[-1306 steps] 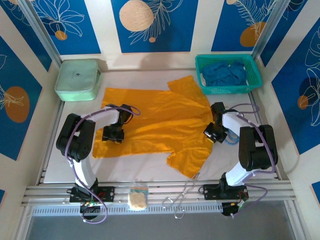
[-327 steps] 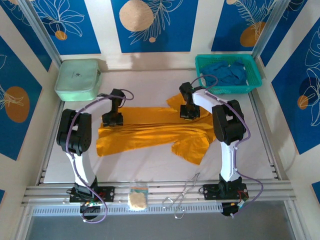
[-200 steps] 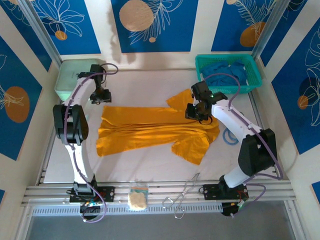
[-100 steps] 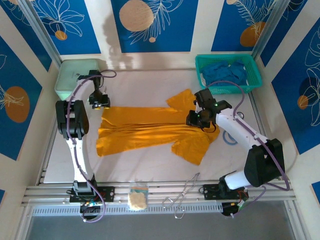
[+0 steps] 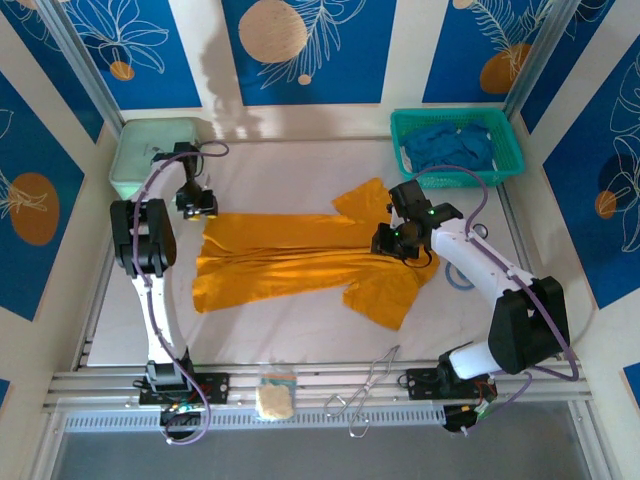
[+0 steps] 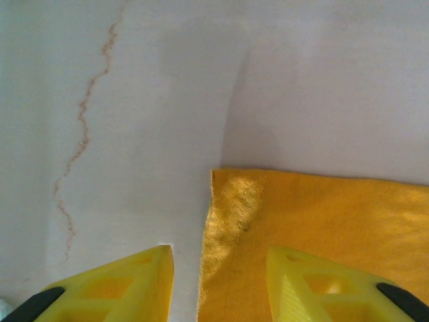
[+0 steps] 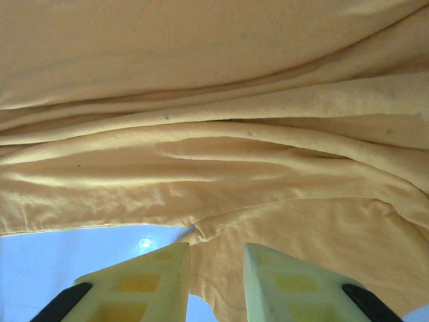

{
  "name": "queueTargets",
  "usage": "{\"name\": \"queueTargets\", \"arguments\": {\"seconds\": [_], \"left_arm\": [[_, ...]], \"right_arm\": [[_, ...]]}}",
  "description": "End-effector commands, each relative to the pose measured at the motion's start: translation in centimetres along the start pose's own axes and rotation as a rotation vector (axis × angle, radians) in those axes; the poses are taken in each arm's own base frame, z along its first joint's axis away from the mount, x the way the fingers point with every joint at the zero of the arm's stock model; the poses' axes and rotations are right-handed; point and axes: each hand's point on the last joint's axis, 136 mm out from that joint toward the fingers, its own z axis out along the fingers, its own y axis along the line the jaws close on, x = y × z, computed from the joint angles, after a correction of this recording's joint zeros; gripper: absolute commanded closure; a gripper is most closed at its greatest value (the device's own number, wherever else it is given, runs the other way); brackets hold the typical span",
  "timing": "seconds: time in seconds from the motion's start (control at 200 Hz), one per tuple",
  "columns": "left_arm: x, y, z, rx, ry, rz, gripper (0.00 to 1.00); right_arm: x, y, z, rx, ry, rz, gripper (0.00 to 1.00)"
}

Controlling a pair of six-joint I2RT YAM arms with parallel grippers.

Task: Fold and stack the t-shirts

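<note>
The mustard-orange t-shirt (image 5: pixel 290 255) lies bunched in lengthwise creases across the middle of the table, with one sleeve (image 5: pixel 385 295) sticking out toward the near side. My left gripper (image 5: pixel 197 208) hovers at its far-left corner. In the left wrist view this left gripper (image 6: pixel 220 261) is open, its yellow fingers straddling the shirt's (image 6: pixel 322 221) side edge. My right gripper (image 5: pixel 392 243) hangs over the right part of the shirt. Seen from the right wrist, that gripper (image 7: pixel 214 258) stands narrowly open above the wrinkled cloth (image 7: pixel 214 134) near the sleeve seam. Deep blue t-shirts (image 5: pixel 450 145) lie bunched in the basket.
The teal mesh basket (image 5: pixel 505 170) stands at the back right and a mint-green pouch (image 5: pixel 150 165) at the back left, just beyond my left gripper. A blue ring (image 5: pixel 458 277) lies right of the shirt. A wire clip (image 5: pixel 365 390) and a beige pad (image 5: pixel 275 398) rest on the front rail.
The shirt went from spread flat to bunched in lengthwise creases. In the last second my left gripper dropped from beside the pouch to the shirt's far-left corner. The right gripper shifted slightly toward the near left.
</note>
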Motion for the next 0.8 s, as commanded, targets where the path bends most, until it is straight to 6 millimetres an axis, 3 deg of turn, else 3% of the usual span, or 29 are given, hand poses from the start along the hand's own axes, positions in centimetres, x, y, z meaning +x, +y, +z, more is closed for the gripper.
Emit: {"name": "queueTargets", "arguments": {"seconds": [0.0, 0.19, 0.455, 0.65, 0.795], "left_arm": [[-0.4, 0.0, 0.9, 0.011, 0.011, 0.014, 0.59], [-0.6, 0.1, 2.5, 0.005, 0.034, 0.015, 0.59], [-0.2, -0.2, 4.2, -0.044, 0.082, 0.058, 0.69], [0.5, -1.2, 4.9, -0.08, 0.103, 0.109, 0.85], [0.6, -2.2, 3.8, -0.115, 0.079, 0.144, 1.0]], "right_arm": [[0.4, 0.8, -0.4, -0.04, 0.006, 0.001, 0.74], [0.7, 0.6, -0.2, -0.035, 0.013, 0.001, 0.74], [0.8, 0.6, -0.1, -0.034, 0.02, -0.003, 0.77], [0.4, 0.8, -0.1, -0.039, 0.014, -0.011, 0.78], [-2.1, -0.2, -0.3, -0.013, -0.005, -0.011, 0.73]]}}
